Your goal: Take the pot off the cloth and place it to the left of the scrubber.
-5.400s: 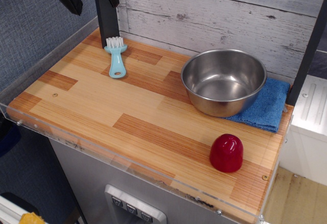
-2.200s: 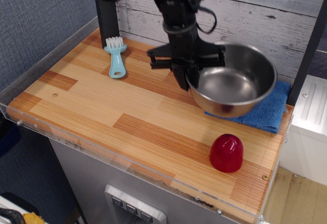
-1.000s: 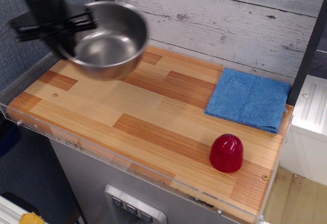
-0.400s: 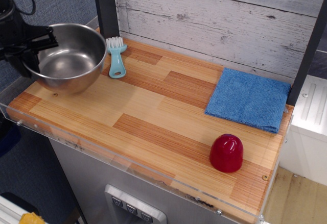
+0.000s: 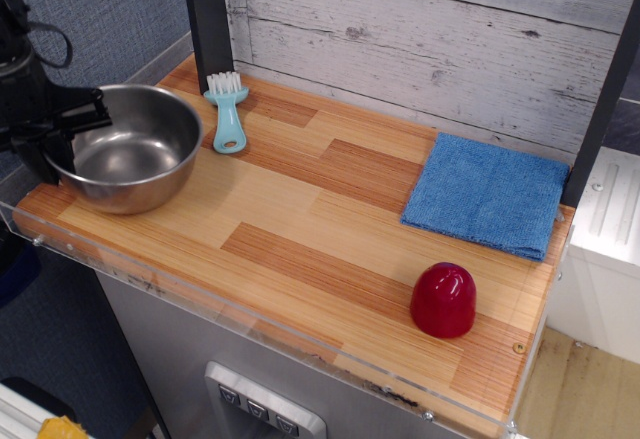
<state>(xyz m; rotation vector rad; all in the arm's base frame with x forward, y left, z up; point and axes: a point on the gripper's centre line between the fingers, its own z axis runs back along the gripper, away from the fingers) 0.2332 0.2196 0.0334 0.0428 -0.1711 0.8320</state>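
The pot [image 5: 135,154], a shiny steel bowl, sits low at the table's left edge, at or just above the wood, left of the scrubber [image 5: 228,111]. The scrubber is light blue with white bristles and lies near the back left. My black gripper [image 5: 55,139] is shut on the pot's left rim. The blue cloth [image 5: 487,194] lies flat and bare at the right, by the back wall.
A small red dome [image 5: 443,300] stands at the front right. A black post [image 5: 205,14] rises behind the scrubber. A clear plastic lip [image 5: 250,319] runs along the table's front edge. A white unit [image 5: 605,239] stands to the right.
The pot was lifted off the cloth and carried left across the table. In the last half second it dropped lower at the left edge, still held by its rim.
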